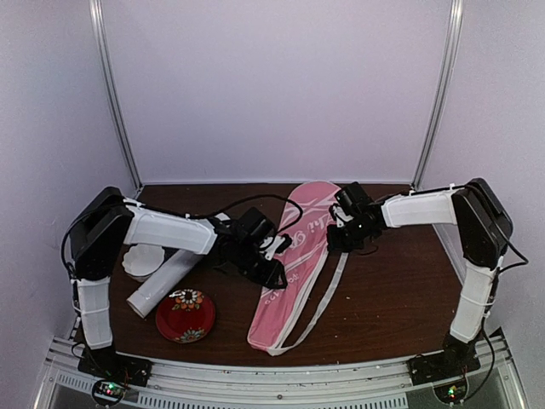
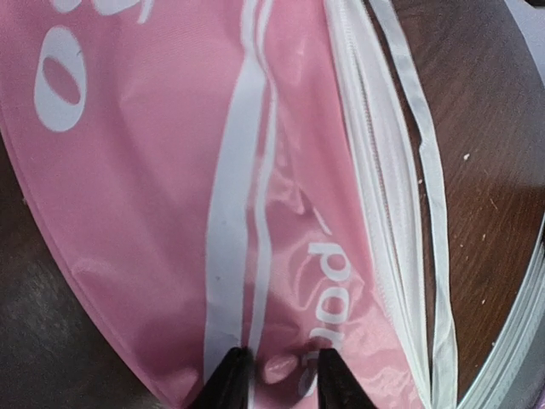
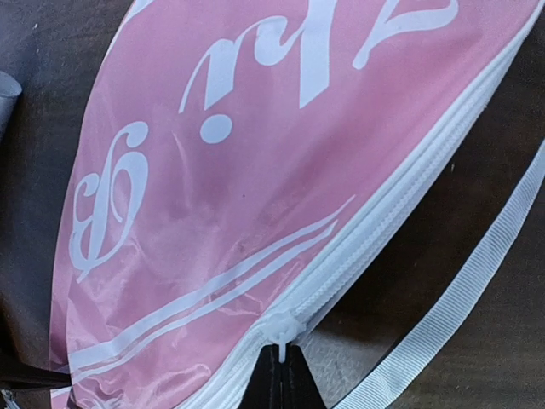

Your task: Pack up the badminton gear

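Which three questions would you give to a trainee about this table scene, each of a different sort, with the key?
1. True or false: the red floral plate lies on top of the pink bag.
2. Choose one. The jaws of the right gripper are shut on: A a shuttlecock; B the white zip pull; C a racquet handle.
3. Fill the gap: between the white bowl and the plate lies a long white ____.
Key: 1 false, the plate lies on the table, left of the bag; 2 B; 3 tube.
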